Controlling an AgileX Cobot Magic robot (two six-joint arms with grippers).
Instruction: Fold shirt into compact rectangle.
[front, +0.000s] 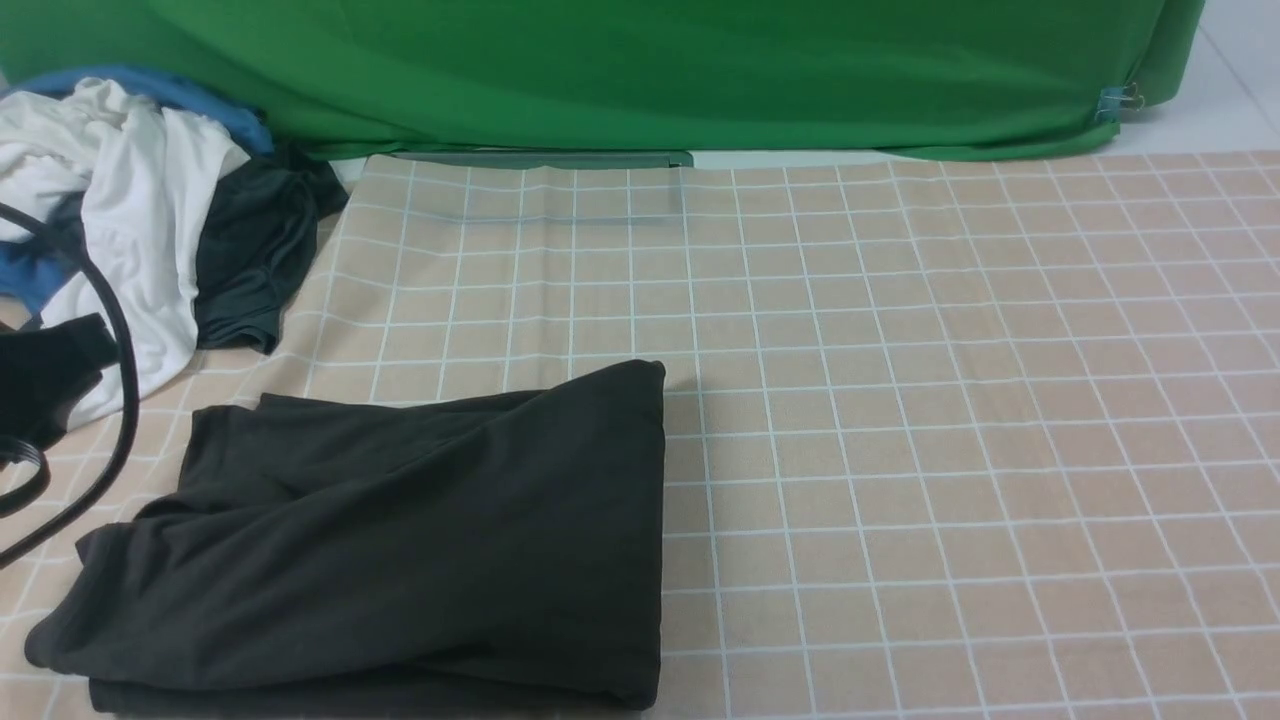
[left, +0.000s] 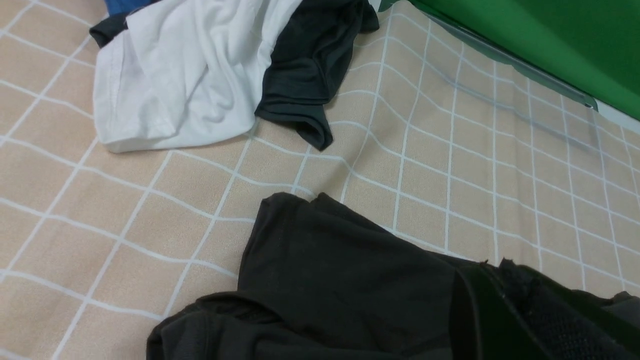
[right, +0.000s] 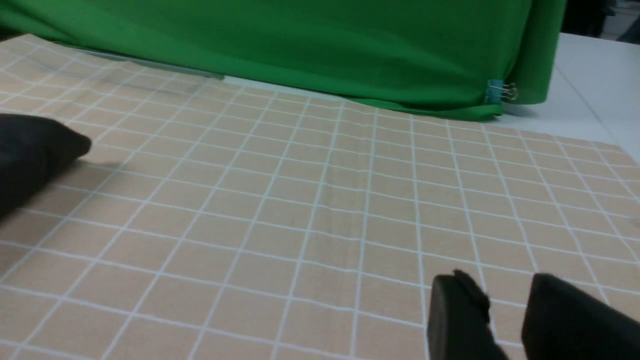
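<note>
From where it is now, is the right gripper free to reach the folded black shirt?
Probably yes. The right gripper is open, holds nothing, and only bare checked cloth lies between it and the shirt.

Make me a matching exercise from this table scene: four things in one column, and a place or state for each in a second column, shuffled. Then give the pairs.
Things
1. shirt
2. white garment
3. right gripper
4. binder clip

Places or states
A. pinned on the green backdrop's far right edge
B. folded, on the near left part of the checked cloth
C. open, over bare checked cloth, holding nothing
D. crumpled in the pile at the far left

Pairs: 1-B, 2-D, 3-C, 4-A
</note>
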